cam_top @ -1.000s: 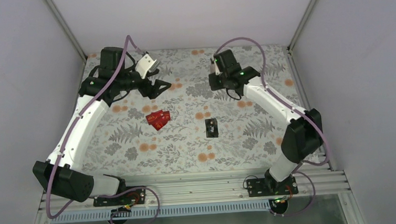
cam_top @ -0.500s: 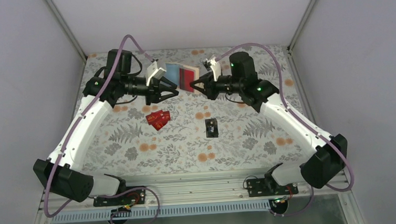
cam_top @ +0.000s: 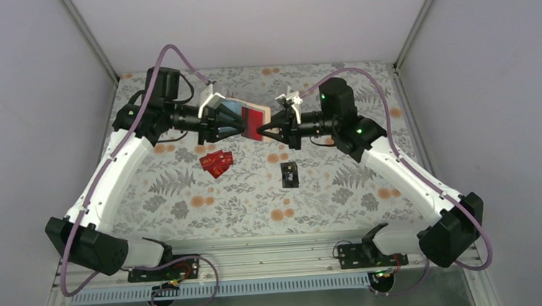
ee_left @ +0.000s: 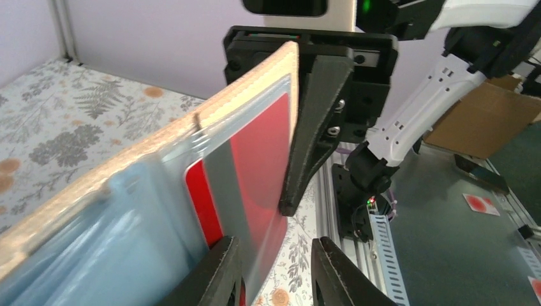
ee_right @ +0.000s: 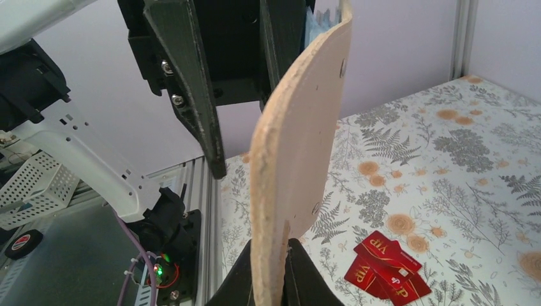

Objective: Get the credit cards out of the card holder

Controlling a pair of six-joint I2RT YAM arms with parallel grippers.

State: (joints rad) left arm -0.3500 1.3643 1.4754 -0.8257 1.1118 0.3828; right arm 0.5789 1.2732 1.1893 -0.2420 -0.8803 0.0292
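Tan card holder [ee_right: 300, 146] hangs in the air between both arms, its long axis running gripper to gripper. I note the left gripper [ee_left: 274, 245] has both fingers on its card side, clamping unconfirmed. One red card [ee_left: 261, 153] sits pocketed rightward. The right gripper [ee_right: 271, 255] pinches that end.

Both your arms wear white shells on the long links, left arm [cam_top: 108, 180] and right arm [cam_top: 399, 174] alike, with black housings at every joint up from the aluminium rail [cam_top: 261, 258]. A mauve cable [cam_top: 169, 47] runs from the rail along each. Farthest from the rail, green lights [cam_top: 357, 128] glow, and the fingers [ee_right: 191, 83] are black tapered wedges with silver screws [ee_right: 167, 67].
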